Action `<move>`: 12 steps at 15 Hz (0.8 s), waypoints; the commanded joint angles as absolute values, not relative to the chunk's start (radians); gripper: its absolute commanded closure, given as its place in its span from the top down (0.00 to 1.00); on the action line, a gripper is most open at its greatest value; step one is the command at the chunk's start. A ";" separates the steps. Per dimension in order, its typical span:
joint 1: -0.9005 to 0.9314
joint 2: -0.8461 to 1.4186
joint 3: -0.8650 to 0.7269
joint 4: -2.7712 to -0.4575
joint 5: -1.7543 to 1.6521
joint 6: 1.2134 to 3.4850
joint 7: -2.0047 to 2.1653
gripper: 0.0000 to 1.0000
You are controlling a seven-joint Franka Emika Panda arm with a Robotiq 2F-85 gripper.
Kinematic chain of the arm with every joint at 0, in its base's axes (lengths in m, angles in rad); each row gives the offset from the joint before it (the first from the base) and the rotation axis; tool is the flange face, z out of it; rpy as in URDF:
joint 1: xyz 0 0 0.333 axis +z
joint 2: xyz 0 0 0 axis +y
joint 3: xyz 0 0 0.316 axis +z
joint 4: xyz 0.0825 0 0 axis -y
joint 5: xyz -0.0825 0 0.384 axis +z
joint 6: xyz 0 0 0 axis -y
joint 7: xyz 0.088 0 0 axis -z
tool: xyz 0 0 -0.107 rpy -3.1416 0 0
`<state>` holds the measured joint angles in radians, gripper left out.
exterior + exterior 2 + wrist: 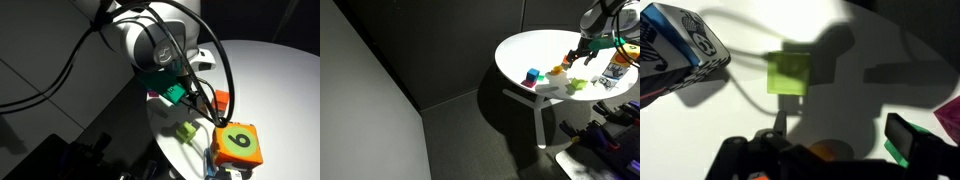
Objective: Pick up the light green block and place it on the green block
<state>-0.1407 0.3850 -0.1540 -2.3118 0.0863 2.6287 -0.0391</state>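
Lime is the colour in the middle of the wrist view: the small pale yellow-green cube, the light green block (787, 72), sits flat on the round white table (890, 30), partly under a dark shadow. The black Robotiq gripper (825, 155) enters from the bottom edge of that view. Its jaws stand apart with nothing between them, and it hangs above the block without touching it. In both exterior views the light green block (186, 130) (577, 85) rests on the tabletop, near the rim.

The small, darker, saturated green cube, the green block (902, 140), shows at the lower right of the wrist view, close beside the gripper's dark frame and apart from the lime cube (a pink shape peeks in at the far right edge). In an exterior view the green block (175, 93) sits beside the blue cube, away from the white arm.

A large orange cube with a green numbered face (238, 143) stands near the lime block. In the wrist view a black-and-white printed cube fills the upper left corner (680, 45), dim in shadow. A small orange block (222, 98) lies farther in on the table (270, 70). A small blue cube (532, 76) sits well away from the gripper (583, 58), toward the opposite side of the table (520, 50).
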 commanded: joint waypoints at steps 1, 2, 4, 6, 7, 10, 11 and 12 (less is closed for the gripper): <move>-0.159 0.416 -0.151 -2.319 0.075 2.674 -0.031 1.00; -0.165 0.425 -0.148 -2.322 0.074 2.683 -0.044 1.00; -0.170 0.442 -0.150 -2.325 0.069 2.687 -0.051 1.00; -0.175 0.453 -0.153 -2.329 0.065 2.688 -0.053 1.00; -0.176 0.457 -0.155 -2.334 0.064 2.692 -0.052 1.00; -0.179 0.468 -0.163 -2.341 0.062 2.697 -0.045 1.00; -0.180 0.474 -0.167 -2.341 0.062 2.700 -0.042 1.00; -0.182 0.480 -0.168 -2.338 0.063 2.700 -0.042 1.00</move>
